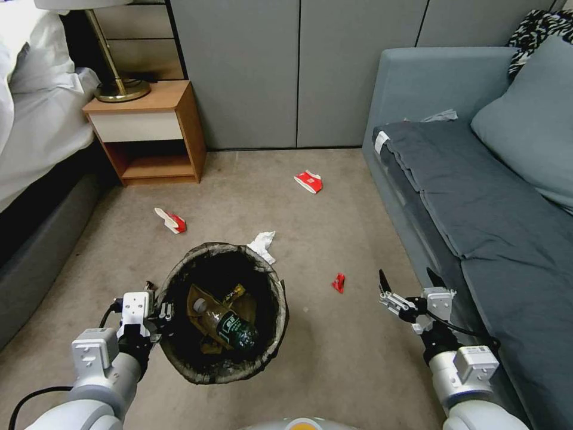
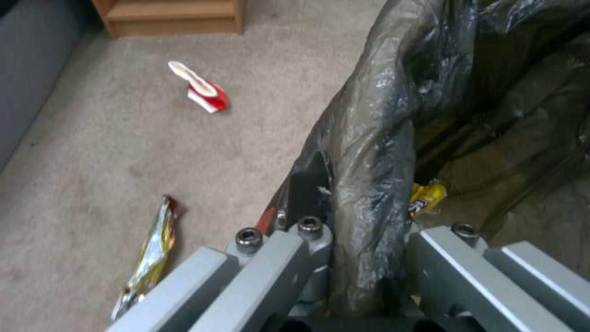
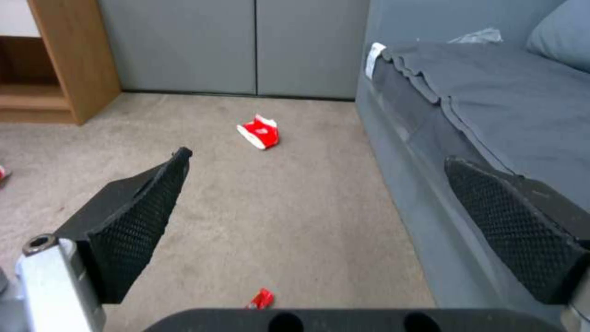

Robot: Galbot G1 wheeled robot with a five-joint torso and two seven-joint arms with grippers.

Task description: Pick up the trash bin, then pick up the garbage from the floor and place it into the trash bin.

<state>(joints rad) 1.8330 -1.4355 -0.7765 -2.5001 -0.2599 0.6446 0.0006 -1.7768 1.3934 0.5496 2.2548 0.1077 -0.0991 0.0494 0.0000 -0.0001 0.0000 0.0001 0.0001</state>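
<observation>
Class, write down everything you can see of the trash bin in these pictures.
The bin is small and round, lined with a crinkly dark bag folded over its rim. It is held off the carpet, tilted so its mouth faces the head camera. The left claw is shut on its rim, one finger inside, one outside. Inside lie a clear bottle with a green label, a tan carton and a yellow wrapper.

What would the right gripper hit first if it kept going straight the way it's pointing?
Probably bare floor. The open right gripper points forward and slightly down along the sofa. A red scrap lies below it; the crushed red cup lies farther, slightly left. Depth is unclear.
</observation>
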